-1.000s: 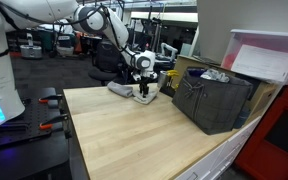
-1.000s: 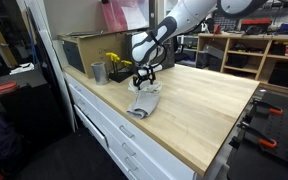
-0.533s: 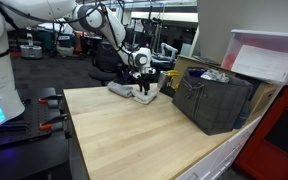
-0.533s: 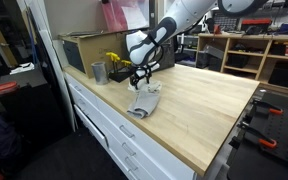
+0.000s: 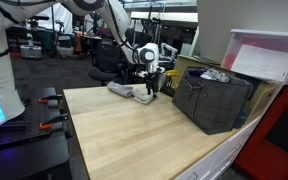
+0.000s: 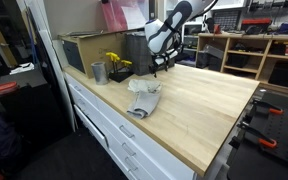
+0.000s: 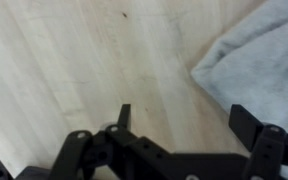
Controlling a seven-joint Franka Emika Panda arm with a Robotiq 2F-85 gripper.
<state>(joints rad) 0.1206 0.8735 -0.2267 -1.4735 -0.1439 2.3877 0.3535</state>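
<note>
The black two-finger gripper [image 7: 184,122] stands with its jaws wide apart and nothing between them. In the wrist view its two fingers rise from the bottom edge, the left one over bare boards and the right one over the edge of the cloth. The crumpled grey cloth [image 7: 254,55] fills the upper right corner of that view, running down behind the right finger. In both exterior views the gripper [image 5: 150,84] [image 6: 163,66] hangs above the pale wooden tabletop [image 7: 64,60], just beside the cloth and not touching it. The cloth [image 6: 144,98] lies in a loose heap near the middle of an exterior view, close to the front edge of the tabletop [image 6: 209,110]. That view shows a small metal cup [image 6: 98,72] standing to the left of the cloth and some yellow items [image 6: 114,60] behind it. From the opposite side, an exterior view has the cloth [image 5: 132,92] just left of centre. There it shows a dark grey fabric bag [image 5: 212,100] at the right of the tabletop [image 5: 124,135], with a pink and white box [image 5: 269,58] above it in the upper right. Any print on the box's pale face is too small to read, and no brand or label is legible on the gripper or the bag. The wrist view shows the wood grain and a small dark speck near its upper middle.
</note>
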